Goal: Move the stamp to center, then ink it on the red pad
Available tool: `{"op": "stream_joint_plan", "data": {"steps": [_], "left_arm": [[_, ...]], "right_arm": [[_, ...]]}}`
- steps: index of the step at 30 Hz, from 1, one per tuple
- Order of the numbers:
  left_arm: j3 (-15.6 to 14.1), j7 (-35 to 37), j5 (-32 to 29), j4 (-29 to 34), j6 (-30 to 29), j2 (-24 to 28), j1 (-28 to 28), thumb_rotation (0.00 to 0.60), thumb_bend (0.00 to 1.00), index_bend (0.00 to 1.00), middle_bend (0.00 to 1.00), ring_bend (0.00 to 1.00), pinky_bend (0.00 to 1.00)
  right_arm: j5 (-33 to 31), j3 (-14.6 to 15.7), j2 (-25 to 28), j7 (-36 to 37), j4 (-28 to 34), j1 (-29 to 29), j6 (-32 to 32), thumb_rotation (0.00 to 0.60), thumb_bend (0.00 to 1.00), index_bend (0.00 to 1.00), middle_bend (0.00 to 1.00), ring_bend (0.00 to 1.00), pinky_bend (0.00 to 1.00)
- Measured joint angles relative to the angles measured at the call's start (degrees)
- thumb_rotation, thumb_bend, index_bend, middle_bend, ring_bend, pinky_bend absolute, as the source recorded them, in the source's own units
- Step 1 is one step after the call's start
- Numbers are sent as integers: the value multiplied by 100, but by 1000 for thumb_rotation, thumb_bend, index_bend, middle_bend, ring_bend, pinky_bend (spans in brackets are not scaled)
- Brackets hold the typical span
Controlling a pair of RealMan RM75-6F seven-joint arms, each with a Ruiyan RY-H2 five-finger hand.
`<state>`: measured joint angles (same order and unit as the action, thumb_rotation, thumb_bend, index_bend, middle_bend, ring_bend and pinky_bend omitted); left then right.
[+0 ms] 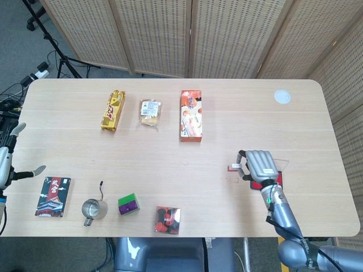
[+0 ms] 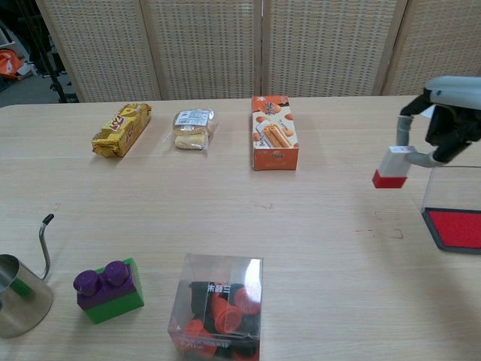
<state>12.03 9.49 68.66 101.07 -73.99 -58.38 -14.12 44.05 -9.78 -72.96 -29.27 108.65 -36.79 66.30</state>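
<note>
Right hand (image 2: 445, 128) pinches stamp (image 2: 391, 167), raised clear of table (image 2: 316, 226), just left of red pad (image 2: 455, 228). Left hand (image 1: 7, 161) at table's left edge, fingers spread, holding nothing.

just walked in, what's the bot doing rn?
The right hand holds the stamp lifted off the table, just left of the open red ink pad near the right edge. The stamp has not touched the pad yet. The left hand is at the far left edge, holding nothing. The snack packs, book, cup and blocks lie untouched.
</note>
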Motion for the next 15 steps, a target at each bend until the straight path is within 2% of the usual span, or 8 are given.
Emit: {"op": "stream_joint_plan", "data": {"steps": [5, 15], "left_arm": [[-20, -123, 9, 38, -37, -43, 0, 600, 0, 0, 0, 0, 0], [-54, -269, 0, 61, 1, -95, -28, 600, 0, 0, 0, 0, 0]], "right_arm": [[247, 231, 150, 759, -419, 378, -184, 600, 601, 593, 992, 1000, 1000], [254, 295, 38, 1521, -1586, 713, -591, 600, 604, 593, 993, 1000, 1000]]}}
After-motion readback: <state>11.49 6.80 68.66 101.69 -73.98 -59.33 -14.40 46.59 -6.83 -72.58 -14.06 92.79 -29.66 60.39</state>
